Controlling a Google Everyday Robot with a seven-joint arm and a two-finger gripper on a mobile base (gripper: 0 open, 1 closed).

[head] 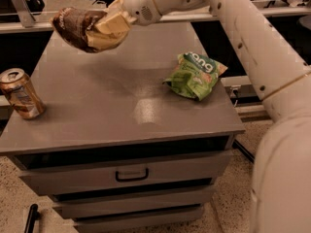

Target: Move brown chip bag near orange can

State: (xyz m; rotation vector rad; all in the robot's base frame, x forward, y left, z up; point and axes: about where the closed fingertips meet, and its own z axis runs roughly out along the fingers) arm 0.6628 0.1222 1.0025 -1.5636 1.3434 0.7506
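The brown chip bag [77, 26] is held in the air above the far left part of the counter [97, 110], lying roughly sideways with its dark brown end pointing left and its cream-yellow part turned toward the right, where it is gripped. The gripper [111, 23] is clenched on that cream-yellow end of the bag, its pale fingers pressed around the crinkled foil, and a soft shadow falls on the grey surface beneath. The orange can [20, 93] stands on the counter at its left edge, nearer than the bag and well apart from it, leaning slightly, with its silver top and pull tab visible. To the right, close to the counter's right edge, a green chip bag [197, 75] with white letters lies flat and crumpled, well apart from both the can and the held bag. The robot's white arm [252, 38] reaches in from the right, crossing above the far side of the counter to the gripper. The counter is a grey cabinet with drawers below its top; the upper drawer carries a dark handle [131, 174] at its middle. A dark rod-like object [30, 218] lies on the speckled floor at the near left.
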